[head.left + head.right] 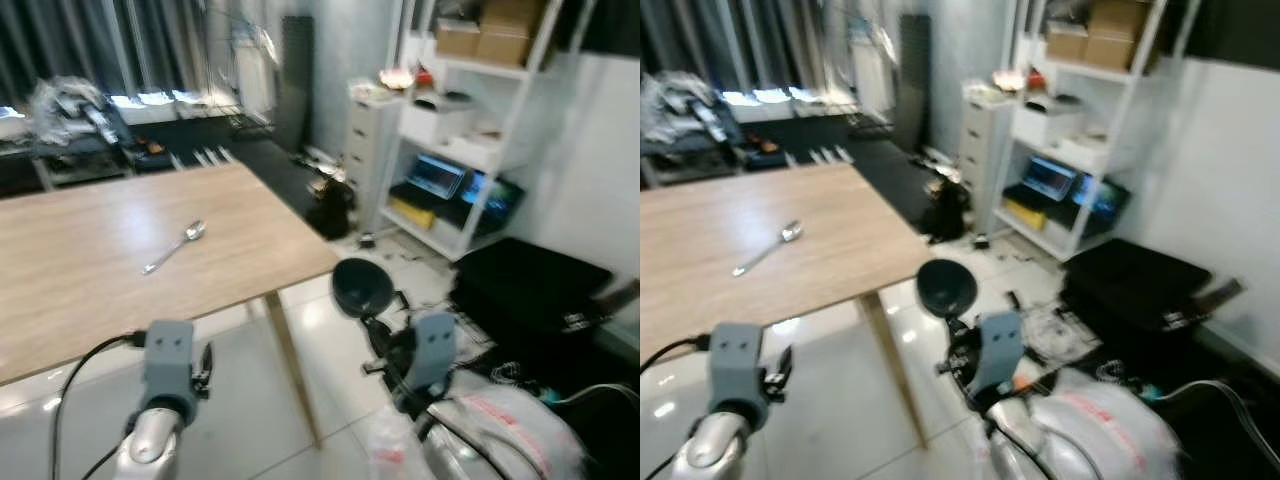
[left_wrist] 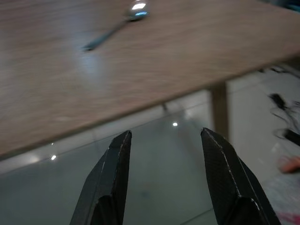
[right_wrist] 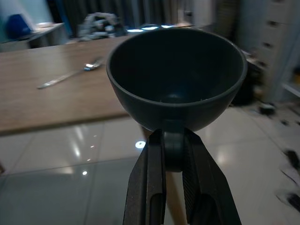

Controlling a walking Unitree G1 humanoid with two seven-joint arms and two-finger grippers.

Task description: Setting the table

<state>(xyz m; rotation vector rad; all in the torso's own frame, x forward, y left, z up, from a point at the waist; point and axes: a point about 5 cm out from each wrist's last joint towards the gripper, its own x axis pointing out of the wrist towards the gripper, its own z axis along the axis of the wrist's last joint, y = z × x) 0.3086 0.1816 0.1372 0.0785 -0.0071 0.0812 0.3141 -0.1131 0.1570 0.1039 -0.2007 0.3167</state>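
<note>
Right gripper (image 3: 173, 154) gripping dark bowl (image 3: 176, 79)

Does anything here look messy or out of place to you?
The spoon lies alone at a slant on the wooden table, no setting around it. The dark bowl is off the table, pinched at its base by the right gripper. Cables and clutter litter the floor by the shelves.
</note>
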